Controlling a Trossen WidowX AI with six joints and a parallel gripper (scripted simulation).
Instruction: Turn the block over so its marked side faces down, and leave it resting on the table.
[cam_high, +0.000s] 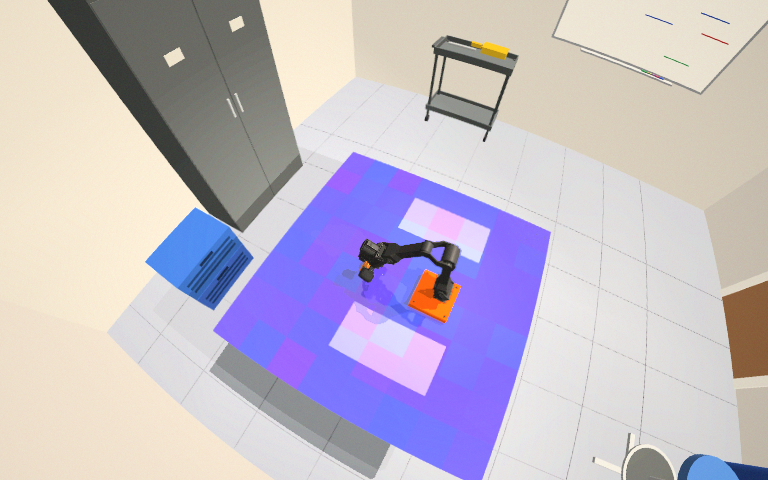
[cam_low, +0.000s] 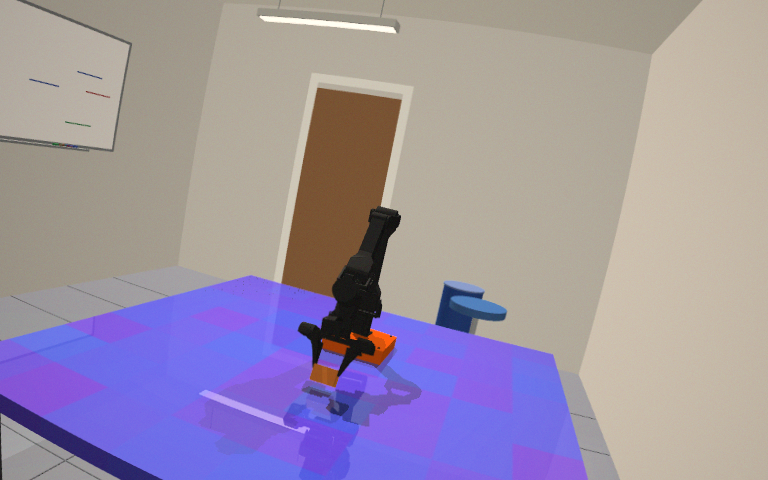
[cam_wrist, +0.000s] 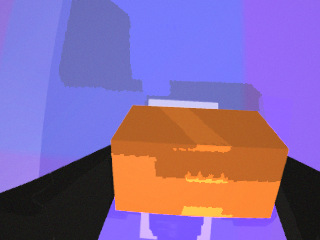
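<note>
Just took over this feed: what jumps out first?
The black arm stands mid-table on its orange base plate, over a glossy purple-and-blue checked table. Its pincer is shut on an orange block, which fills the wrist view and seems lifted just off the surface.
</note>
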